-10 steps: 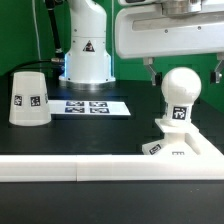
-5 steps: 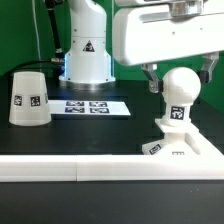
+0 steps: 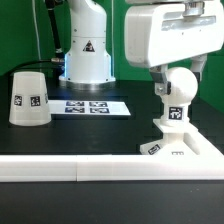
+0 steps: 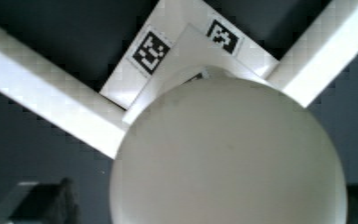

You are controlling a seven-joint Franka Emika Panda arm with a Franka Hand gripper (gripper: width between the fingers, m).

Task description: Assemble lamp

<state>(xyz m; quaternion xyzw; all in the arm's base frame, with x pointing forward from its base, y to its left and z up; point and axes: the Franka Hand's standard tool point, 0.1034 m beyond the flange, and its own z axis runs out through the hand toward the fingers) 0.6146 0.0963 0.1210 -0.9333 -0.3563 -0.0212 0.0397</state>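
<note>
Exterior view: low, level across table [image 3: 90,135]. Wrist view: close, down onto bulb [image 4: 229,150]; bulb shared.

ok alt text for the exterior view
A white robot gripper hangs over a white ball-shaped plastic bulb standing on a flat angular white base block, open fingers flanking it. A tapered white shade sits apart at the exterior view's left, beside the marker board.

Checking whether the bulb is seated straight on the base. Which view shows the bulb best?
The exterior view: the bulb shows whole and upright, its marked neck on the base. The wrist view shows only its rounded top close up, filling much of the frame, with the base and separate rails behind it.
</note>
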